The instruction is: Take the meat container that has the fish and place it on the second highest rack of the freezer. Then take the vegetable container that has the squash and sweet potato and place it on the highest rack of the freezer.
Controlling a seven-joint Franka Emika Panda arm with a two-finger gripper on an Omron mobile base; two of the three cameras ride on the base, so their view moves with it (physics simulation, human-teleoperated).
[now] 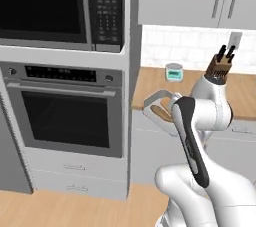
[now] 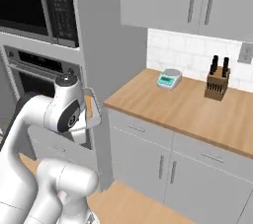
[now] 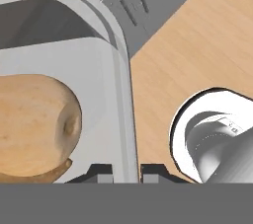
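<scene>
Pale grey plastic, thick-rimmed and rectangular, the vegetable tray [image 3: 74, 65] sits pinched by its wall between the two small dark fingertips of the gripper [image 3: 127, 171]; the jaws are closed on that rim, one tip inside the tray and one outside. A large tan-brown rounded chunk, the squash or sweet potato [image 3: 34, 124], lies inside against the near wall. In the left base view the tray [image 1: 159, 106] is carried in the air in front of the wooden countertop [image 1: 150, 86], and in the right base view it [image 2: 90, 109] hangs beside the white arm's wrist, in front of the black-windowed built-in oven [image 1: 65, 116].

The tall grey freezer shows at the left edge of the left base view, just left of the oven; the tray is still apart from its rack, and a short carry probably remains. The grip is on one edge only, so the weight of the pieces hangs off to one side; a quick swing or a turn of the base could let the tray twist in the jaws or slip out. It looks tilted in the right base view, though the arm hides much of it, and a steeper tilt could roll the chunks over the rim. The oven front and counter edge are close enough to clip.
</scene>
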